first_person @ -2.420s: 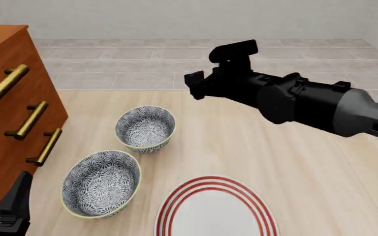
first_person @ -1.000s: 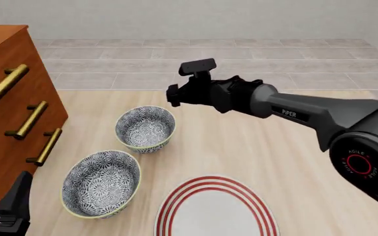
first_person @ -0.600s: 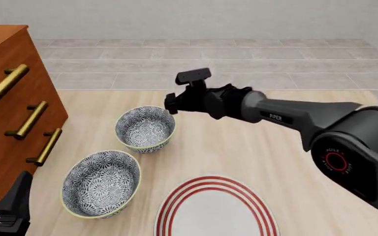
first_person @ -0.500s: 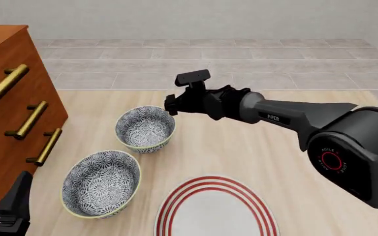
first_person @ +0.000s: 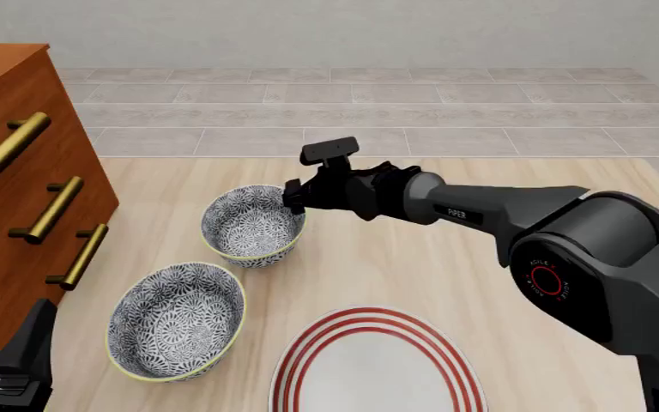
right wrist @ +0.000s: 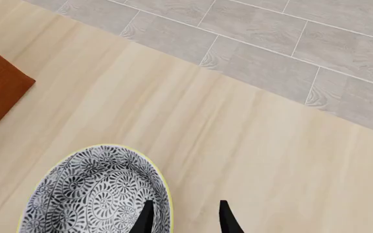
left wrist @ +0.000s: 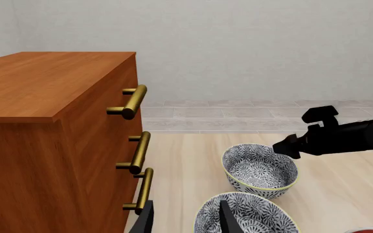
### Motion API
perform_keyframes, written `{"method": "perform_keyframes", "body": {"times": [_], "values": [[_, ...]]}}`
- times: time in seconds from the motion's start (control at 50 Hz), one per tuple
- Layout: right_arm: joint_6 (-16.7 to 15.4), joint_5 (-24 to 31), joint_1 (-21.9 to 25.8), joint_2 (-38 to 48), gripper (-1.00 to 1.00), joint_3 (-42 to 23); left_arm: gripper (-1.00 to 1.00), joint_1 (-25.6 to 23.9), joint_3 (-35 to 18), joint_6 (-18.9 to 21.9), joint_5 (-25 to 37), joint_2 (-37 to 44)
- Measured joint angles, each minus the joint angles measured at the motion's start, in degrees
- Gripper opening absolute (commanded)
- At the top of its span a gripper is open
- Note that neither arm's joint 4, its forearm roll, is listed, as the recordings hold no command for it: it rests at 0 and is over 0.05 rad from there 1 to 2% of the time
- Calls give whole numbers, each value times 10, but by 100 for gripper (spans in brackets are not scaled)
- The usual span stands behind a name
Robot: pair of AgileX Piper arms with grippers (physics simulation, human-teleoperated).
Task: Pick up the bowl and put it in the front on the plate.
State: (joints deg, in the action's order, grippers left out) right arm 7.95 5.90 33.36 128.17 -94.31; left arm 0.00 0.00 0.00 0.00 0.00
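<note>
The bowl (first_person: 176,319) with the whitish rim sits at the front left, also seen in the left wrist view (left wrist: 251,216). To its right, at the front edge, lies the red-ringed white plate (first_person: 376,369). My right gripper (first_person: 295,199) is not at this bowl. It is open at the right-hand rim of the farther, yellow-rimmed bowl (first_person: 254,225), with one finger (right wrist: 146,217) over the inside and the other outside. My left gripper (left wrist: 186,218) is open and empty, low at the front left corner (first_person: 21,365), just left of the bowl.
A wooden dresser (first_person: 21,172) with brass handles (first_person: 55,210) stands along the left side, close to both bowls. Beyond the table's far edge is a grey tiled floor (first_person: 421,103). The right arm's long black body (first_person: 513,210) stretches across the table's right half.
The right arm has swung left and come down, bringing its gripper from above the table's middle to the far bowl's rim. The left arm, both bowls and the plate have not moved.
</note>
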Motion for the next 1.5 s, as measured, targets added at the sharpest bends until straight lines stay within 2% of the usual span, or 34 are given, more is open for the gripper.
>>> {"method": "perform_keyframes", "body": {"times": [0.84, 0.86, 1.24, 1.5], "values": [[28, -2, 14, 54, 100, -23, 100, 0, 0, 0, 0, 0], [29, -3, 14, 54, -100, -22, 100, 0, 0, 0, 0, 0], [6, -6, 11, 42, -100, -17, 100, 0, 0, 0, 0, 0], [-14, -4, -3, -2, -100, 12, 100, 0, 0, 0, 0, 0]]}}
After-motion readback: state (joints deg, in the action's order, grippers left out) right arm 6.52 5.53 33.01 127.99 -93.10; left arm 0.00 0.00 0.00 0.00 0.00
